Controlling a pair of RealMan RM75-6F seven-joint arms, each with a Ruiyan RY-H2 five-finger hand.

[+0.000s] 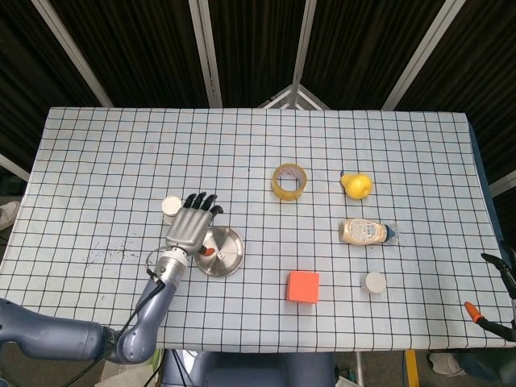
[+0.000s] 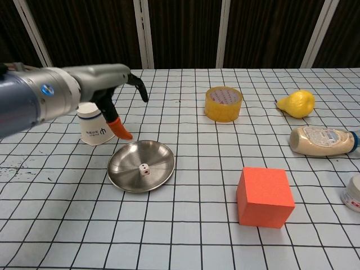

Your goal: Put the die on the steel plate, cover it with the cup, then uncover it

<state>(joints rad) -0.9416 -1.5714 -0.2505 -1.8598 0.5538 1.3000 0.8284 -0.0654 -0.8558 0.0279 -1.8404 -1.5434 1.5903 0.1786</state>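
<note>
A worktop (image 2: 185,236) covered in a white cloth with a black grid fills both views. Near its front left sits a shallow round steel plate (image 2: 121,169), and a small white die (image 2: 144,169) rests inside the plate, a little front of centre. Just behind and to the left of the plate, a white paper cup (image 2: 93,125) stands upside down on the cloth, apart from the plate.

The robot's left hand (image 1: 190,228) hovers above the plate's left edge and the cup, palm down. Its dark fingers (image 1: 201,202) are spread apart and hold nothing; in the chest view an orange-tipped finger points down in front of the cup without clearly touching it. The right hand is barely visible at the far right edge of the head view, too little to tell how its fingers lie.

Further right on the worktop are a roll of yellow tape (image 2: 223,103), a yellow pear-shaped object (image 2: 297,104), a beige squeeze bottle (image 2: 321,140) lying on its side, an orange cube (image 2: 265,196), and a small white jar (image 1: 374,282) at the front right.
</note>
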